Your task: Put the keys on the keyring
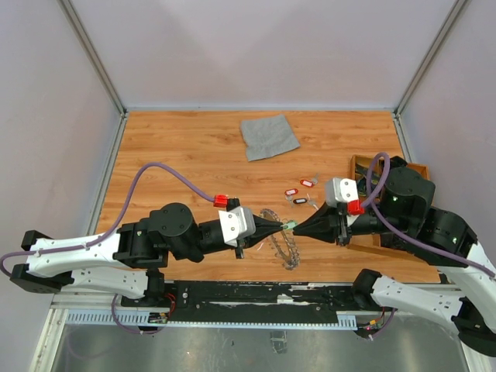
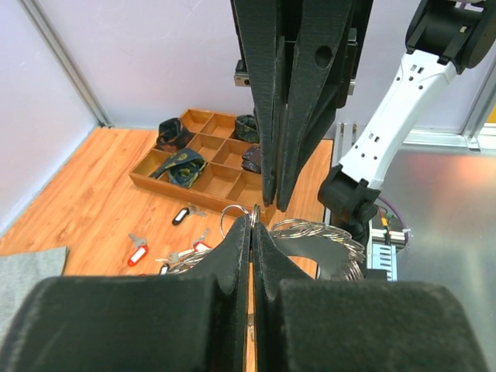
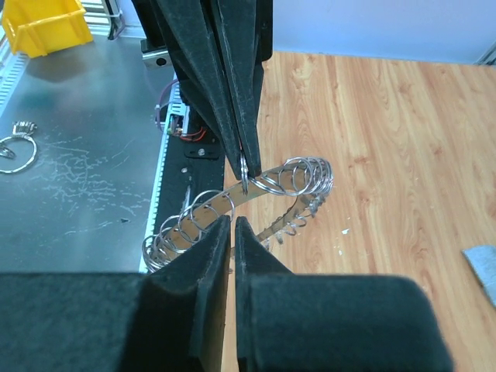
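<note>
The keyring [image 1: 285, 246] is a silvery band fringed with small wire rings, under both grippers near the table's front edge. It also shows in the left wrist view [image 2: 329, 236] and the right wrist view [image 3: 298, 177]. My left gripper [image 1: 277, 225] is shut on one small ring [image 2: 254, 209] at the keyring's rim. My right gripper [image 1: 299, 227] points at it tip to tip, jaws pressed nearly together, with a green-tagged key [image 1: 290, 225] at its tip. The other keys [image 1: 301, 188], with red and black tags, lie on the wood behind.
A grey cloth [image 1: 268, 136] lies at the back centre. A wooden tray [image 2: 147, 180] with black parts stands at the right, partly under the right arm. A yellow bin [image 3: 39, 27] and a loose ring [image 3: 15, 151] sit on the metal front strip.
</note>
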Robot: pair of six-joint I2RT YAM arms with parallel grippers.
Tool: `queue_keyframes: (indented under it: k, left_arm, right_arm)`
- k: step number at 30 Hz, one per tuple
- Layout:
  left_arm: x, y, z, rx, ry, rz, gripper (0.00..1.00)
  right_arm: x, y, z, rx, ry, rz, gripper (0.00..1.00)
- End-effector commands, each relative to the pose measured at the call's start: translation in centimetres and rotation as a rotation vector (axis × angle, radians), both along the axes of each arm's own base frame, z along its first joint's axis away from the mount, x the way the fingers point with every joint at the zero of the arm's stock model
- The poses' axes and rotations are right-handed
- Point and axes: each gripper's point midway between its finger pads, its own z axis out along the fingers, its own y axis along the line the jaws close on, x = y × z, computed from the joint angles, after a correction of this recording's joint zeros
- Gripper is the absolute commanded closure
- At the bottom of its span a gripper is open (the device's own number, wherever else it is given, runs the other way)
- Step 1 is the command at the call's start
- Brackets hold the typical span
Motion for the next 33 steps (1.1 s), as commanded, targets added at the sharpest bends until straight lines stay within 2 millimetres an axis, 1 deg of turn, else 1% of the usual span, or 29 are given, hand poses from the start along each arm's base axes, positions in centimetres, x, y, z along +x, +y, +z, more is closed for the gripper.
queue_keyframes:
  k: [1, 3, 5, 9, 12, 16, 20, 24, 26, 31, 33]
  left_arm:
    - [-0.1, 0.4, 2.1, -0.083, -0.007, 0.002, 0.99]
    - [-0.4, 0.3, 2.1, -0.083, -0.009, -0.014, 0.99]
    - [-0.7, 0.2, 2.1, -0.078, -0.01, -0.033, 0.99]
    - [-1.5, -0.1, 2.1, -0.067, -0.005, -0.083, 0.99]
    - [-2.0, -0.3, 2.0, -0.06, -0.003, -0.107, 0.99]
    - [-2.4, -0.6, 1.9, -0.055, -0.003, -0.135, 0.99]
    - [-2.6, -0.9, 1.8, -0.046, 0.001, -0.146, 1.0]
    - [-2.7, -1.1, 1.7, -0.042, 0.001, -0.15, 1.0]
    - [-2.7, -1.2, 1.7, -0.041, 0.001, -0.153, 1.0]
    - [-2.7, -1.1, 1.7, -0.042, 0.001, -0.15, 0.99]
    - [-2.6, -1.1, 1.7, -0.044, 0.0, -0.149, 1.0]
  right_arm:
    - [-0.2, -0.1, 0.9, 0.039, -0.013, -0.003, 0.83]
    - [0.2, -0.2, 0.8, 0.044, -0.038, -0.025, 0.64]
    - [0.5, -0.4, 1.0, 0.053, -0.066, -0.042, 0.53]
    - [0.9, -0.9, 1.3, 0.065, -0.124, -0.067, 0.48]
    - [0.8, -0.9, 1.2, 0.078, -0.154, -0.054, 0.47]
    - [0.3, -0.5, 1.1, 0.102, -0.172, -0.01, 0.48]
    - [-0.4, 0.0, 0.9, 0.096, -0.155, 0.049, 0.53]
    - [-0.8, 0.2, 0.9, 0.095, -0.147, 0.078, 0.54]
    - [-1.1, 0.2, 1.0, 0.097, -0.139, 0.095, 0.57]
    - [-1.7, 0.3, 0.8, 0.085, -0.111, 0.13, 0.7]
    - [-1.8, 0.3, 0.7, 0.078, -0.103, 0.139, 0.72]
